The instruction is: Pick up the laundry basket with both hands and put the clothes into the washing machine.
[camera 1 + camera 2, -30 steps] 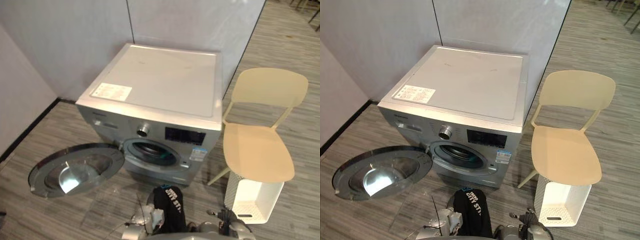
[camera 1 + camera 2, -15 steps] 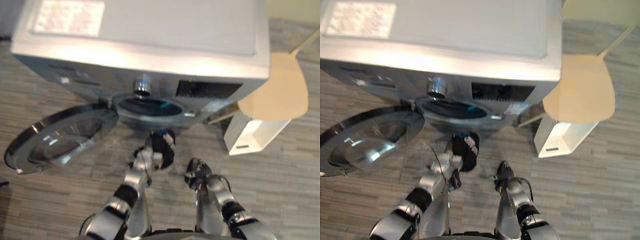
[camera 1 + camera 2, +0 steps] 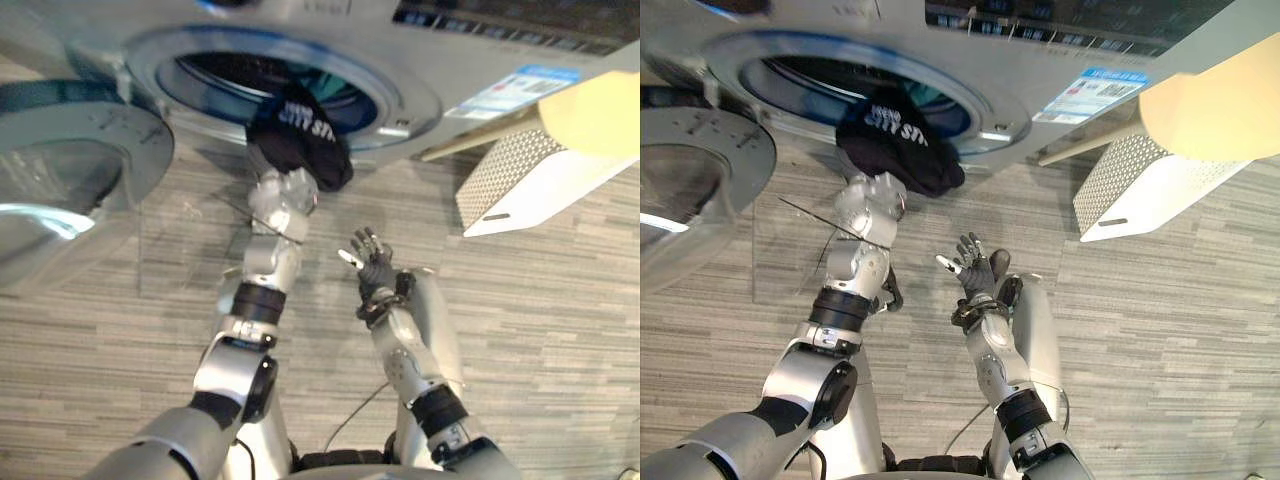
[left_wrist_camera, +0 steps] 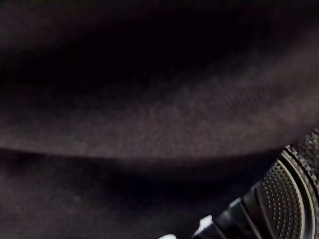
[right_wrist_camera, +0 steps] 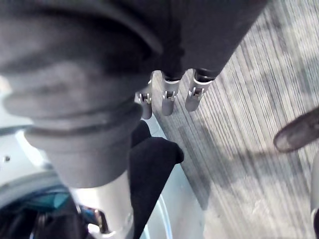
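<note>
Left eye view, left to right: the washer door (image 3: 70, 150) stands swung open beside the drum opening (image 3: 230, 75) of the washing machine (image 3: 420, 90). The black garment (image 3: 300, 145) lies bunched across the lower rim of that opening, its upper part over the dark drum mouth and its lower part hanging outside above the floor (image 3: 560, 320). The left robot hand (image 3: 285, 192) sits directly beneath the bunch and touches it. It grips the cloth, and the cloth covers its far side. The left wrist view presents dark fabric at close range. The right robot hand (image 3: 371, 266) is apart from the garment, fingers (image 3: 965, 250) spread wide, holding nothing. The white perforated laundry basket (image 3: 530, 180) rests on the floor at right, beside the cream chair (image 3: 600, 115).

Handling, as judged: the garment is soft, light and limp, not fragile. It will probably sag and slide back over the smooth rim. Take hold at the hanging bunch, gather a thick fold, and push it past the rim. A thin edge may slip.
</note>
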`<state>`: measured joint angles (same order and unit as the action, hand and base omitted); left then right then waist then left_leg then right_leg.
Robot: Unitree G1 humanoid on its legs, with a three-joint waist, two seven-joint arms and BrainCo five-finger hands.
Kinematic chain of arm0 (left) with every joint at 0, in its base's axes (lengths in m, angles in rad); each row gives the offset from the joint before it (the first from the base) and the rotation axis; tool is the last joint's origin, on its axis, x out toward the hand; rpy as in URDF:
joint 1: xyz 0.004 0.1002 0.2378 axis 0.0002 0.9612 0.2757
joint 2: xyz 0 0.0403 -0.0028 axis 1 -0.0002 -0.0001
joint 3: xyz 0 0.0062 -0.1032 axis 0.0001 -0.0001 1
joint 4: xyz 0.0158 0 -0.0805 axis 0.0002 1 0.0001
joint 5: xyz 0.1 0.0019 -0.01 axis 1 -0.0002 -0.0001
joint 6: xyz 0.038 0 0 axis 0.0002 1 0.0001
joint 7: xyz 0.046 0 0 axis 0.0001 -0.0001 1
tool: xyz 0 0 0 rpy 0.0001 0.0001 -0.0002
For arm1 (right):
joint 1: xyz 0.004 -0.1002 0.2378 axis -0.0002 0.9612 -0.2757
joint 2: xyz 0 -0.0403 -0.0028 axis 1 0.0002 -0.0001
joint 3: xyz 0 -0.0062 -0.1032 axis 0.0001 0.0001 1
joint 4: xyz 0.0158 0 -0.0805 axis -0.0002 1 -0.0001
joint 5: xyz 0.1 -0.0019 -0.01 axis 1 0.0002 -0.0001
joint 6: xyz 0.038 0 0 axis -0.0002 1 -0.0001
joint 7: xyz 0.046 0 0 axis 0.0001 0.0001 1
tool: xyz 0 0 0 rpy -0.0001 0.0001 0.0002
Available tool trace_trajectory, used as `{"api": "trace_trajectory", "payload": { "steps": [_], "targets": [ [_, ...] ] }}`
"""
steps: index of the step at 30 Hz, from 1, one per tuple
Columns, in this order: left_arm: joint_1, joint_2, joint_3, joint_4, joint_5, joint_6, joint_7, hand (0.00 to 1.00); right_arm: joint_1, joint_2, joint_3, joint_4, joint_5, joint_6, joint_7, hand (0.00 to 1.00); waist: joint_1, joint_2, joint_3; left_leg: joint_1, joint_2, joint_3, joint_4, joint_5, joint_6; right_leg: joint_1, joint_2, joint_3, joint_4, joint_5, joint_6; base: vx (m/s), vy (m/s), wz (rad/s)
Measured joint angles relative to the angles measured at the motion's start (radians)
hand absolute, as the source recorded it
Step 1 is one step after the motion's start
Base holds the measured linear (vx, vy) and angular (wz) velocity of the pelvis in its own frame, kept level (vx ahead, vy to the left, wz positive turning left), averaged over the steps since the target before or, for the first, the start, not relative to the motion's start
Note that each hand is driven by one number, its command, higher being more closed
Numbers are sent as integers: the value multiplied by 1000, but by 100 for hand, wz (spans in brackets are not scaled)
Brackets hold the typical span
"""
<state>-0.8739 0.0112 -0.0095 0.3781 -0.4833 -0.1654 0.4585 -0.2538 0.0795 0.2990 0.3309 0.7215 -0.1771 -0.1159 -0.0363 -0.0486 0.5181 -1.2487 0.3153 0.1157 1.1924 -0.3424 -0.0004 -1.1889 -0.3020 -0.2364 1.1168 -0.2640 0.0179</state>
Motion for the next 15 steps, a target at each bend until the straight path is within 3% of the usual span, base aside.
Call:
{"api": "trace_trajectory", "payload": {
  "steps": [4,8,15],
  "targets": [
    [-125,45,-4,-26,-43,-32,13,100,26,-8,25,-46,178,-23,86,0,-4,-1,0,-130,4,-46,82,-6,-9,-116,-14,-7,105,-44,-21,-64,-67,7],
    [-208,102,-42,-26,-75,-41,23,100,26,-11,30,-57,233,-23,119,0,-9,-2,1,-204,18,-61,121,-9,-13,-187,-11,-8,147,-54,-29,-49,-27,-10],
    [-481,280,-140,-22,-163,-45,22,100,29,-11,31,-191,374,-50,187,0,-35,-19,10,-325,39,-77,170,-5,-8,-308,3,-4,190,-48,-43,-10,-20,-12]
  ]
}}
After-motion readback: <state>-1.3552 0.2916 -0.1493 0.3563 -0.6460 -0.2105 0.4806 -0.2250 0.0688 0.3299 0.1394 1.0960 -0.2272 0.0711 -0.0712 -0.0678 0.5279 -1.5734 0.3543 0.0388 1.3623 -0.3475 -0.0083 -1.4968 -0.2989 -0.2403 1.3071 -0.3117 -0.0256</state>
